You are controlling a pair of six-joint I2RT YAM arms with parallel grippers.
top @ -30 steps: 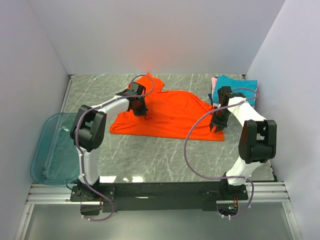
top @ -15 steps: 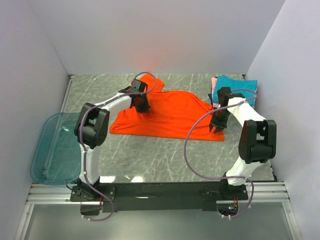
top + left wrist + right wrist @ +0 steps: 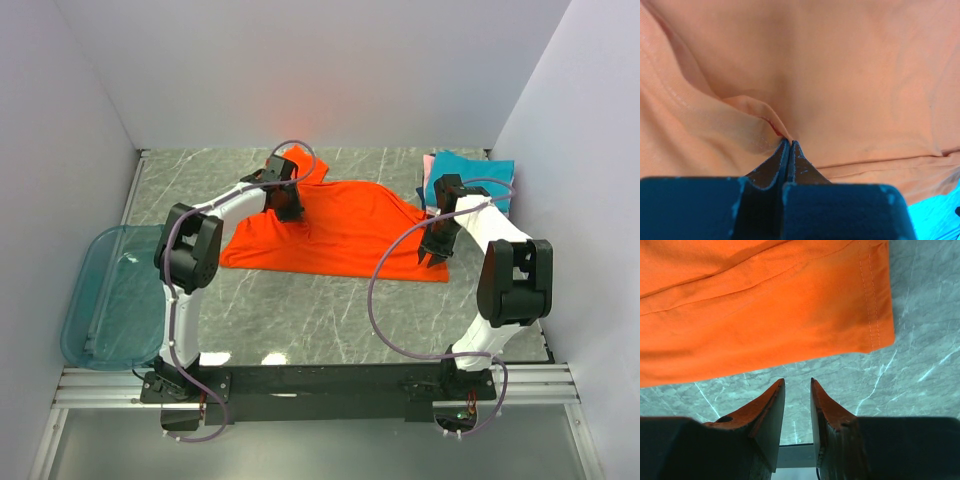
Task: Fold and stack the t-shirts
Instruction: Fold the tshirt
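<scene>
**Operator:** Which shirts are sitting finished right now?

**Technician:** A teal folded cloth rectangle (image 3: 480,172) is lying at the upper right of the top view, with a pink cloth edge (image 3: 428,163) showing at its left side. I am judging these as already folded and stacked. How many layers are in that pile cannot be told.

**Operator:** And the shirt being worked?

**Technician:** The bright orange-red short-sleeved t-shirt (image 3: 345,228) is lying partly folded on the grey marbled table (image 3: 330,315), in the middle of the top view. Its lower side is already folded over lengthwise, so its folding is under way.

**Operator:** What are the pincers doing?

**Technician:** The left pincer (image 3: 790,143) is clamping a raised ridge of the orange cloth near the shirt's upper left, fingertips pressed together on it. The right pincer (image 3: 797,386) is hovering over bare table just beside the shirt's lower right hem corner, its fingers standing apart and gripping nothing.

**Operator:** What is outstanding?

**Technician:** In my judgement: gripping the hem corner, folding the rest of the orange shirt, then carrying it onto the pile. The translucent blue-green plastic bin (image 3: 105,295) at the left edge is playing no part.
</scene>
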